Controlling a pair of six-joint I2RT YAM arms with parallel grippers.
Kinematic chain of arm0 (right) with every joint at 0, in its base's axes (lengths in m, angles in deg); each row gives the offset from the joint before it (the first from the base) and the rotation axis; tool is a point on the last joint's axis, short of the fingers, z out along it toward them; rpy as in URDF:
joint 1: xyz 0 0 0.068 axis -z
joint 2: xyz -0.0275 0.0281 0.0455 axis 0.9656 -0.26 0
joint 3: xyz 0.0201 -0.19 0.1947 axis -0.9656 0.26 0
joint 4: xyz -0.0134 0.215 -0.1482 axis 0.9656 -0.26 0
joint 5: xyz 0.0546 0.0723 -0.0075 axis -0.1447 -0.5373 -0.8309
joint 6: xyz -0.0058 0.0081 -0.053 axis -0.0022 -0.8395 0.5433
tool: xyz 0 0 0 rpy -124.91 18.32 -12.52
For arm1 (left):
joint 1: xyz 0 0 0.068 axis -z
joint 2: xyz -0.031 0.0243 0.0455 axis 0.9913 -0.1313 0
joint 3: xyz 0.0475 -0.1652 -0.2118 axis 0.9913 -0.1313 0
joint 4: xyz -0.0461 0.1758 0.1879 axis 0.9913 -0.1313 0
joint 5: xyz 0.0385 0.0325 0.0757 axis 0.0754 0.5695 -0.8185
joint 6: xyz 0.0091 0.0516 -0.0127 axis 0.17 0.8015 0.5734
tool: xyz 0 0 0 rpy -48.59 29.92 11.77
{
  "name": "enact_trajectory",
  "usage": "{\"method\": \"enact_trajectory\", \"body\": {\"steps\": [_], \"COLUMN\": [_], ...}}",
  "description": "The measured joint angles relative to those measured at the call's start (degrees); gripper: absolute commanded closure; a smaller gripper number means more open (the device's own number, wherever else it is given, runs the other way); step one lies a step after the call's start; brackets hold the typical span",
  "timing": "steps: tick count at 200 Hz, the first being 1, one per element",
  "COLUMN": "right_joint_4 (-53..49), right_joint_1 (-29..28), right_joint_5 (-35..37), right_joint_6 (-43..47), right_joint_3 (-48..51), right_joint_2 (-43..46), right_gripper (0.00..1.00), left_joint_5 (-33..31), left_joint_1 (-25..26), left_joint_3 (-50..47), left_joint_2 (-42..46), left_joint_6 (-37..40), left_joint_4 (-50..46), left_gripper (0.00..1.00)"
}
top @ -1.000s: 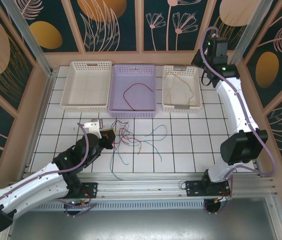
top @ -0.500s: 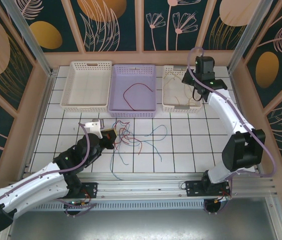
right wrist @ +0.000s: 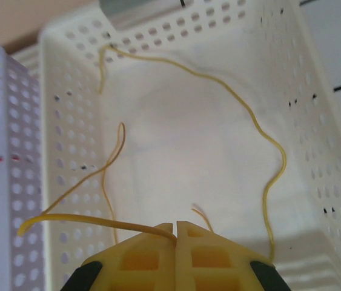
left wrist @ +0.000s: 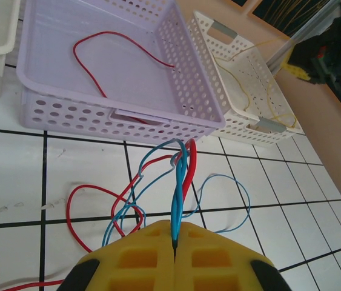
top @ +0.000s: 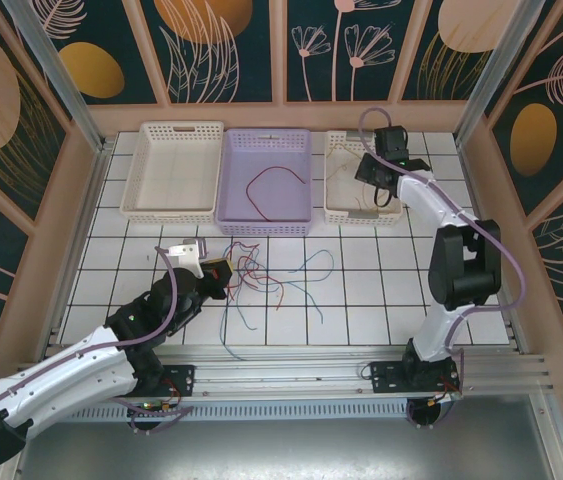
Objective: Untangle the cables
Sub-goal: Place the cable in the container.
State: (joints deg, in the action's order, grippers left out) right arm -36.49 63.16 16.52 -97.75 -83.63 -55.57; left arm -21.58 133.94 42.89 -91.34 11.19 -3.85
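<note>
no legible txt, labels, nos. anywhere

— What do we see of the cables?
— One red cable lies looped alone in the lilac basket. Thin yellow cables curl in the white basket, and one yellow strand is pinched in the right end effector.
— And the rest?
— We see red and blue strands sprawled in a tangle on the surface, with a twisted blue cable clamped in the left end effector.

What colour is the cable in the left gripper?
Blue cable, pinched in the shut left gripper; clearest in left wrist view.
</note>
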Motion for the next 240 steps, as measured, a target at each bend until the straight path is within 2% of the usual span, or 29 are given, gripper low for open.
{"method": "enact_trajectory", "body": {"steps": [47,64,113,152,220,240], "right_joint_4": [-1.4,-1.8,-2.0,-2.4,-2.4,-2.7], "right_joint_1": [0.0,0.0,0.0,0.0,0.0,0.0], "right_joint_5": [-0.1,-0.3,-1.0,-1.1,-3.1,-4.1], "right_joint_6": [-0.1,-0.1,0.0,-0.1,-0.3,-0.3], "right_joint_3": [-0.2,-0.9,-1.3,-1.3,-1.3,-1.4], "right_joint_2": [-2.3,-2.3,-2.3,-2.3,0.0,0.8], "right_gripper": [1.00,0.96,0.82,0.74,0.50,0.49], "left_joint_5": [0.1,0.2,1.0,1.0,1.0,1.0], "left_joint_1": [0.0,0.0,0.0,0.0,0.0,0.0], "left_joint_3": [-0.1,-0.3,-0.7,-0.7,-0.7,-0.7], "left_joint_2": [0.0,0.0,0.0,0.0,0.0,0.0], "left_joint_6": [-0.2,-0.3,-0.5,-0.5,-0.5,-0.5], "left_joint_4": [0.0,0.2,0.2,0.2,0.2,0.2], "left_gripper": [1.00,1.00,1.00,1.00,1.00,1.00]}}
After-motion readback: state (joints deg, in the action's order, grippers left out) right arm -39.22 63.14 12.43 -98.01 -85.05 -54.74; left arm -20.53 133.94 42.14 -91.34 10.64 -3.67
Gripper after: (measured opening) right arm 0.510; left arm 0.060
